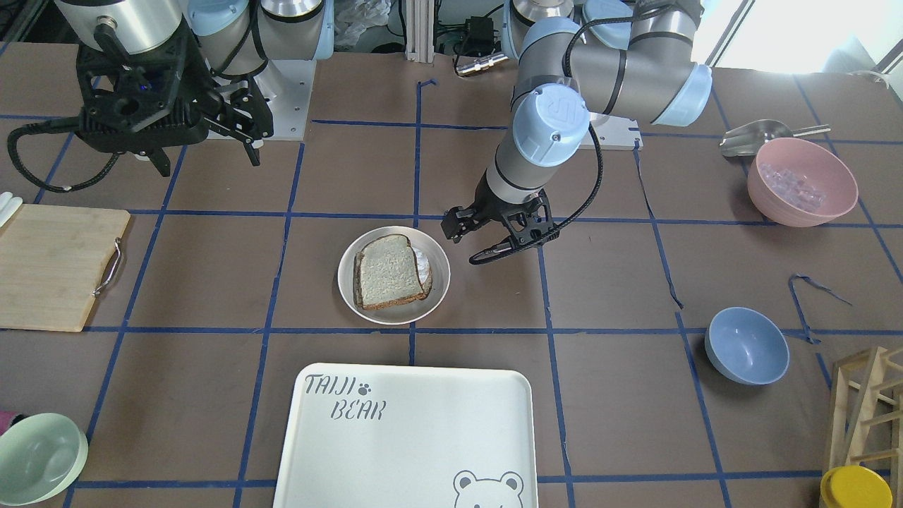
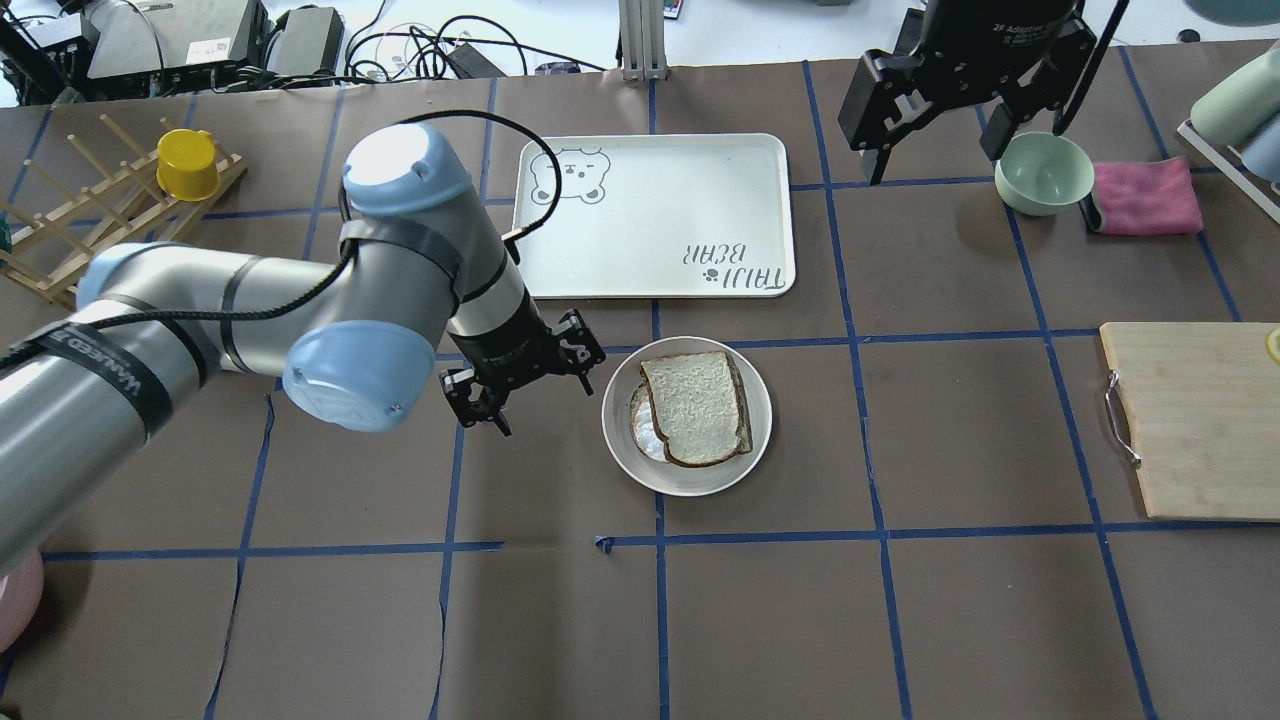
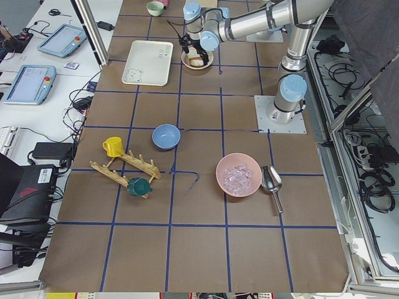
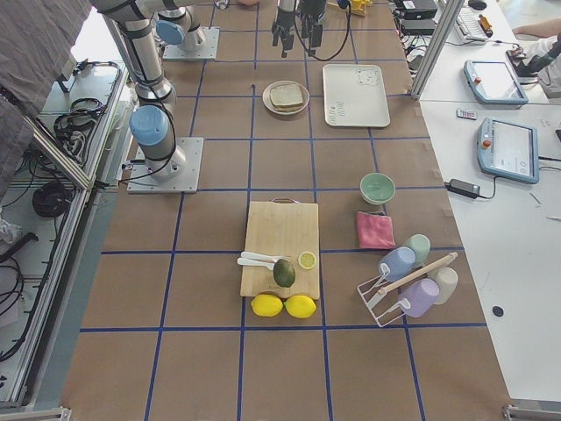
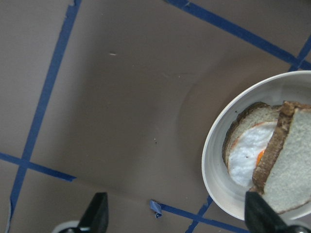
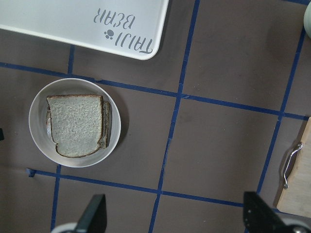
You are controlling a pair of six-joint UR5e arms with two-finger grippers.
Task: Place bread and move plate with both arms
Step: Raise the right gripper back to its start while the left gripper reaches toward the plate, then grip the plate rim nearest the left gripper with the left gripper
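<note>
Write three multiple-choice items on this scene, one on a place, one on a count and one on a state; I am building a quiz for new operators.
1. Where is the bread relative to the plate?
A. beside it
B. on it, over an egg-topped slice
C. under it

2. How many coloured bowls show in the front-facing view?
A. one
B. two
C. three

3. How is the left gripper?
A. open and empty, beside the plate
B. shut on the bread
C. shut on the plate's rim

Key:
1 B: the left wrist view shows egg white under the bread, inside the plate's rim.
2 C: a pink bowl, a blue bowl and a green bowl.
3 A: its fingers stand apart with only table between them.
</note>
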